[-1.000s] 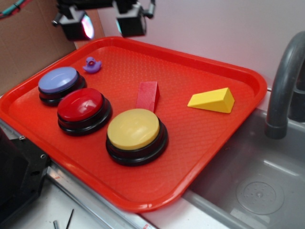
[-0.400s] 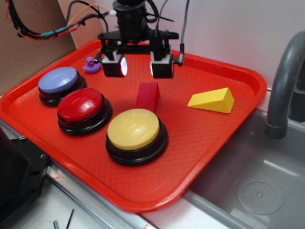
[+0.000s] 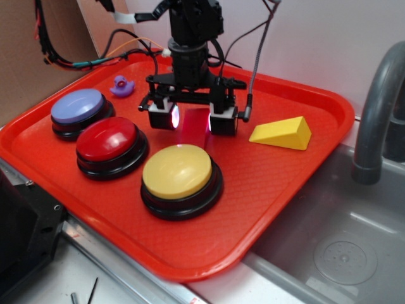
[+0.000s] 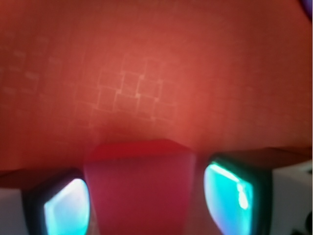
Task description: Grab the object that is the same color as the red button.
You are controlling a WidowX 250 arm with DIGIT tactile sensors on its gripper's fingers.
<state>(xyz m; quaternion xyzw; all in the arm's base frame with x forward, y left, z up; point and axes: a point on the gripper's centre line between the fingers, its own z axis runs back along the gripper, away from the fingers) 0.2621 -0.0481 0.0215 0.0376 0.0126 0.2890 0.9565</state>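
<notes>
The small red wedge block (image 3: 195,122) stands on the red tray (image 3: 297,164), just behind the yellow-domed button (image 3: 178,171). My gripper (image 3: 192,118) is lowered over it, open, with one glowing finger on each side of the block and a small gap on both sides. In the wrist view the red wedge (image 4: 139,188) fills the space between the two lit pads (image 4: 66,208), with the gripper (image 4: 146,198) straddling it. The red button (image 3: 107,138) sits to the left on its black base.
A blue-purple button (image 3: 78,106) is at the tray's left and a small purple duck (image 3: 121,85) behind it. A yellow wedge (image 3: 283,132) lies to the right. A grey sink basin (image 3: 342,247) and faucet (image 3: 378,107) lie beyond the tray's right edge.
The gripper has come down and to the right from above the tray until its open fingers sit on both sides of the red wedge. The wedge has not moved.
</notes>
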